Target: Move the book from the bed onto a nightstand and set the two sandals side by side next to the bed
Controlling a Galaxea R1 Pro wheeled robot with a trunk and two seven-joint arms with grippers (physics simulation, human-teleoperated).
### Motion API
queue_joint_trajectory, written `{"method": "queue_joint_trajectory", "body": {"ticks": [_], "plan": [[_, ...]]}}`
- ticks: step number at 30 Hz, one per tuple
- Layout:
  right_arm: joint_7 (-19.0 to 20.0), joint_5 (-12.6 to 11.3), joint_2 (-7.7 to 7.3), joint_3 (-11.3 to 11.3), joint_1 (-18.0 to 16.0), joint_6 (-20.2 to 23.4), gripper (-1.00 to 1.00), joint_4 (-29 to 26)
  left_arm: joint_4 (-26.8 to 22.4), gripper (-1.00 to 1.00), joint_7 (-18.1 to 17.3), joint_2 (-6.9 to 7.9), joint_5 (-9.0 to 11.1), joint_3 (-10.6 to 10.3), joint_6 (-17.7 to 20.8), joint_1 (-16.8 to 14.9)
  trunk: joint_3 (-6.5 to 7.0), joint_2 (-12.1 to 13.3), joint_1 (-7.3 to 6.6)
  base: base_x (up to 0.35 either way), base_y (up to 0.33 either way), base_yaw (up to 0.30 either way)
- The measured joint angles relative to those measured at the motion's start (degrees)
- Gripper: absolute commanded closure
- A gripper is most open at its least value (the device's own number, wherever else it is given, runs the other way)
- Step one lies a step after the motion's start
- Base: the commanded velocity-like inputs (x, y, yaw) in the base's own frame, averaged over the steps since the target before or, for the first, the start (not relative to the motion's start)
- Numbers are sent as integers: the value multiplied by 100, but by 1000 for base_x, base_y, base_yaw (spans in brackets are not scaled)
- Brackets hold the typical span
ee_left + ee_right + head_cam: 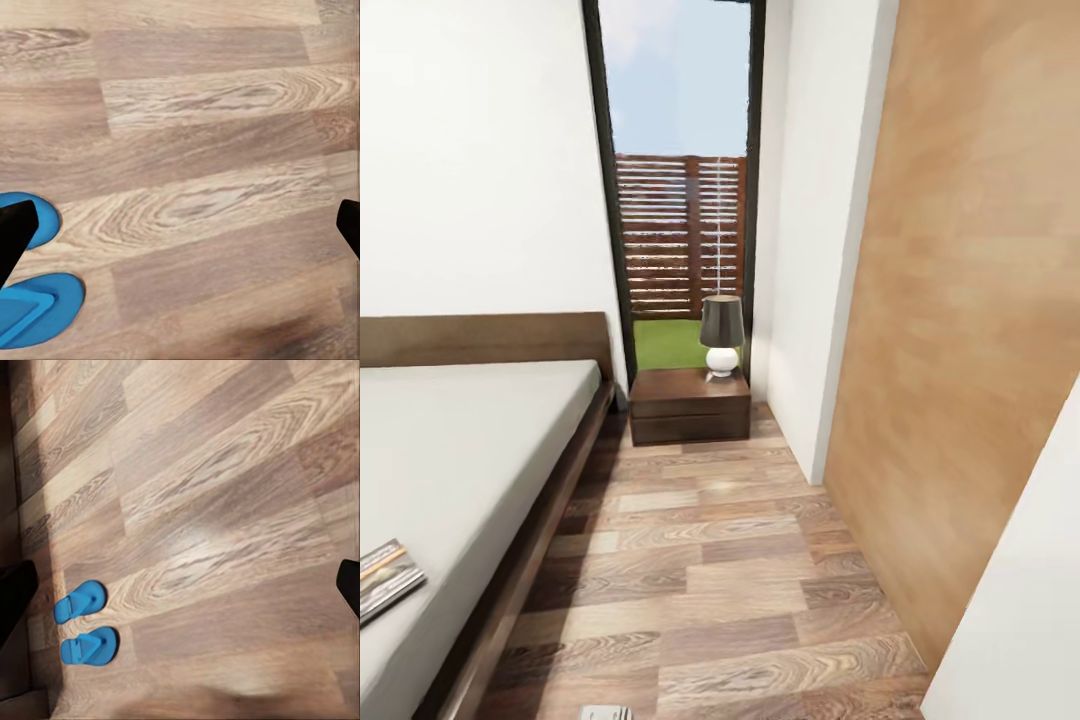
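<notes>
The book (pixel 385 578) lies on the bed (pixel 470 440) near its edge. Beyond, the nightstand (pixel 690 405) carries a lamp (pixel 721 335). The two sandals (pixel 84 626) sit side by side on the floor (pixel 730 570). Both end effectors (pixel 180 232) (pixel 180 600) are released, fingers spread wide.

Left gripper (pixel 180 225): fingertips at 3 and 9 o'clock, jaws spread wide. Right gripper (pixel 180 585): same arrangement, jaws spread wide.
</notes>
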Motion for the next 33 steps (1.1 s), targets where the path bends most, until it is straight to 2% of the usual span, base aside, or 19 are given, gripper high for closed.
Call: {"method": "queue_joint_trajectory", "body": {"ticks": [11,16,17,20,23,27,33], "plan": [[-1,0,2,3,0,-1,-100,4,0,-100,-5,-33,6,-1,-1,0,0,0,0,0,0,-284],[-8,6,13,10,-1,-5,-100,30,-1,-100,-3,-34,4,2,-1,4,0,0,0,0,0,-123],[-9,9,25,13,-1,-7,-100,54,-1,-100,-2,-34,5,1,-1,4,0,0,0,0,0,-29],[-10,18,203,25,0,-11,-100,259,-2,-100,-1,-34,6,3,-1,4,0,0,0,0,0,-13],[-9,16,283,25,2,-10,-100,324,-2,-100,-1,-34,6,2,-1,4,0,0,0,0,0,-4],[-4,17,310,25,3,-7,-100,349,-1,-100,-3,-34,6,2,-1,4,0,0,0,0,0,-60],[0,17,318,23,4,-6,-100,357,1,-100,-5,-34,6,3,-1,3,0,0,0,0,0,-251]]}}
